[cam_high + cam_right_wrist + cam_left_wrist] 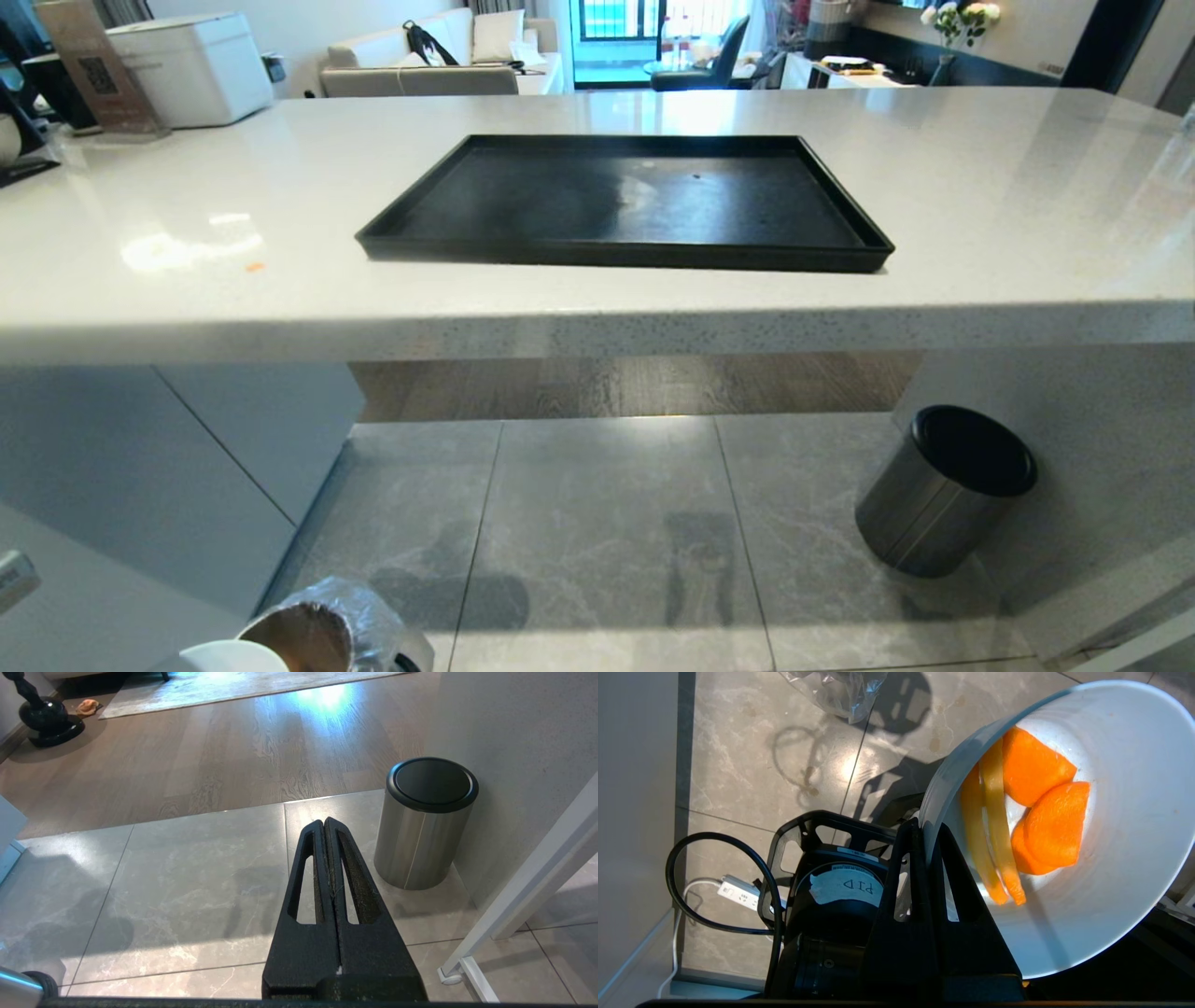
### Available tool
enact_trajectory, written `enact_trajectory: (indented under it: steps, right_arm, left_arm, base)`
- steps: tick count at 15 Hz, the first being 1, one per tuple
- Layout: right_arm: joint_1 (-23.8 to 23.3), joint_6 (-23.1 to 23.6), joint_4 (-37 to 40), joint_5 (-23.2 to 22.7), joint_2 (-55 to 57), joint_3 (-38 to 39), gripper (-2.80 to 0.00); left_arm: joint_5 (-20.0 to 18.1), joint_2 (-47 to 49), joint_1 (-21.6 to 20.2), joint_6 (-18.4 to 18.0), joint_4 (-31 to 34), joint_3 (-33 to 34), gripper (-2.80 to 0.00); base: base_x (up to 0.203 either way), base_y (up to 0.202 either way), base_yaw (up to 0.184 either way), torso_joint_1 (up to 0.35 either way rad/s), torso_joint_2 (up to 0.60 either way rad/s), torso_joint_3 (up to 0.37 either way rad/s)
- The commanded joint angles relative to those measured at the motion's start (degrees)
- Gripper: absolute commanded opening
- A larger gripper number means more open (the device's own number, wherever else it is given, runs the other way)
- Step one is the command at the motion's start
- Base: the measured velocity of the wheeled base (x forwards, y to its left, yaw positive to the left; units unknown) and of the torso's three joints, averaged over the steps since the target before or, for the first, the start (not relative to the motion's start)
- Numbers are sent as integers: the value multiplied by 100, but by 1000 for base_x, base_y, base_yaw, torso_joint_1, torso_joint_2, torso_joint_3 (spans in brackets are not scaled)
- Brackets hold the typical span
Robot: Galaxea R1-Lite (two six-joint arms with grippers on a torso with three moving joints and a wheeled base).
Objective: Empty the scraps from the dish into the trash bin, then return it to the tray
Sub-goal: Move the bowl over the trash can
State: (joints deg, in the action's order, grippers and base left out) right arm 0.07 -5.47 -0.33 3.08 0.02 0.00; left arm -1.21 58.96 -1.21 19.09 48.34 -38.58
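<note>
The black tray [523, 201] lies on the pale counter with nothing on it. Low down at the left, the white dish [233, 656] shows only its rim, right beside the trash bin [313, 635] with its crinkly clear liner. In the left wrist view my left gripper [927, 833] is shut on the dish's [1125, 812] rim, one finger inside and one outside. The dish is tilted, and the scraps [1036, 807], orange carrot slices and yellow strips, still lie in it. A corner of the bin's plastic bag [840, 690] shows beyond it. My right gripper [324, 823] hangs shut above the floor, holding nothing.
A brushed-steel cylinder [943, 490] with a black top stands on the floor at the right, by the counter's wall. The counter's front edge [597, 327] overhangs the tiled floor. A small orange bit [254, 268] lies on the counter. A black cable [714, 882] loops by my left gripper.
</note>
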Motion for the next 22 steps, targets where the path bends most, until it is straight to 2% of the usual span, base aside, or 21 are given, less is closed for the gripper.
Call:
enact_trajectory:
  steps: [1,22]
  right_arm:
    - [1,2,-2,-1,-2,0,-280]
    - [1,-1,-2,-1,-2,-8,-280]
  left_arm:
    - [-2,-25,-10,16,26,18,-280]
    - [-20,-116,6,-11,8,141,-280]
  base:
    - [0,0,0,0,0,0]
    - [0,0,0,4,16,18]
